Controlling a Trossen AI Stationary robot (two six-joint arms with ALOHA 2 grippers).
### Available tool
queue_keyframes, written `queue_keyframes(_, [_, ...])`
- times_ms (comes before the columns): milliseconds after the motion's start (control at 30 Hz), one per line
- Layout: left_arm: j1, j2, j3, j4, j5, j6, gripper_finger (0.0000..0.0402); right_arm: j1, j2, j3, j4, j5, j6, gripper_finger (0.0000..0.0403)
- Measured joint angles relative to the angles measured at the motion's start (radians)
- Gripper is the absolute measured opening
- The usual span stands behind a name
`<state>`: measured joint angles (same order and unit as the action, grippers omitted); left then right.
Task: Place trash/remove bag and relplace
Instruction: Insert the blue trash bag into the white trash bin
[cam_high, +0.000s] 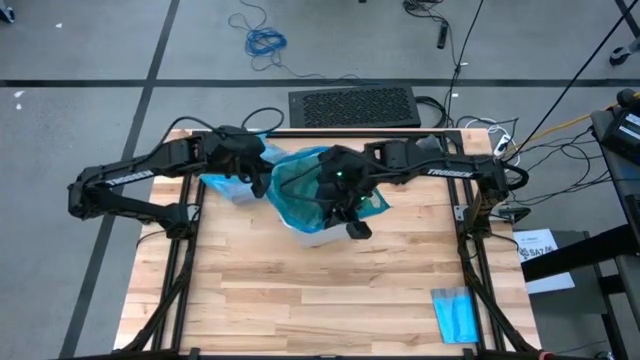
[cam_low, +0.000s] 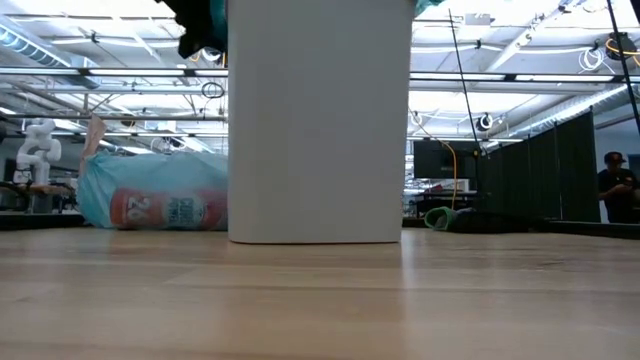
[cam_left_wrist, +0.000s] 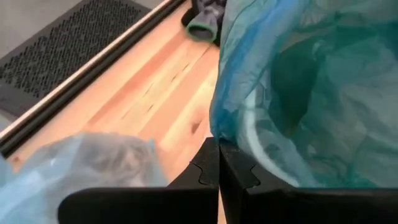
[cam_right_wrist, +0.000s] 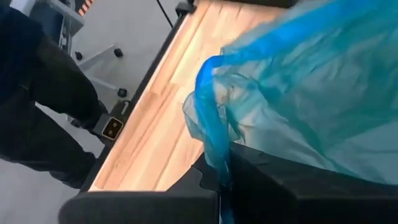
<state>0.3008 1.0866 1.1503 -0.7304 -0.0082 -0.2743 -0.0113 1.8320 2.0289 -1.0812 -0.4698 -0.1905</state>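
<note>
- High view: wooden table (cam_high: 330, 290) with both arms meeting over the far middle. "TROSSEN" lettered in white along each arm. Left gripper (cam_high: 262, 180) closed at the left rim of a white bin (cam_high: 318, 236), right gripper (cam_high: 352, 225) at the bin's near right rim, closed on the teal-blue bag (cam_high: 300, 195) draped over the bin's mouth. Second, paler blue bag (cam_high: 228, 186) lying on the table just left of the bin, under the left arm. Small flat folded blue sheet (cam_high: 457, 313) well apart at the near right corner. Black perforated mat (cam_high: 352, 106) on the floor beyond the far edge. White paper (cam_high: 540, 250) right of the table, print too small to read.
- Low view: white bin (cam_low: 320, 120) upright mid-table, filling the centre. Pale blue filled bag (cam_low: 150, 190) resting on the table beside and behind it, a red-and-white label showing through the plastic with large figures "26"; smaller print unreadable. Person (cam_low: 612, 190) standing far off at the right.
- Left wrist view: left gripper (cam_left_wrist: 219, 168) with fingers pressed together, nothing clearly between them; teal bag (cam_left_wrist: 311, 81) just beside them, pale bag (cam_left_wrist: 93, 162) on the other side.
- Right wrist view: right gripper (cam_right_wrist: 221, 177) clamped on a bunched blue edge of the bag (cam_right_wrist: 298, 93), film stretched away over the table.
</note>
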Motion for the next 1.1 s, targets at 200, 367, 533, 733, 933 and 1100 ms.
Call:
queue_keyframes(200, [0.007,0.064,0.0,0.082,0.009,0.025,0.0,0.001,-0.001,-0.052,0.032,-0.005,0.005,0.0])
queue_keyframes(367, [0.009,0.073,0.009,0.088,0.044,0.018,0.0,0.002,-0.008,-0.087,0.038,0.025,0.013,0.0])
queue_keyframes(533, [0.008,0.029,0.029,0.093,0.038,0.023,0.0,0.023,-0.003,-0.097,0.042,0.085,0.02,0.0])
queue_keyframes(733, [0.008,0.01,0.029,0.076,0.034,0.045,0.0,0.034,-0.006,-0.097,0.038,0.19,0.019,0.0])
queue_keyframes(933, [0.014,0.042,0.018,0.036,0.013,0.053,0.0,0.018,-0.012,-0.097,0.041,0.16,0.032,0.0025])
queue_keyframes(1100, [0.014,0.06,0.018,0.045,0.003,0.076,0.0,0.017,-0.022,-0.098,0.032,0.131,0.062,0.0088])
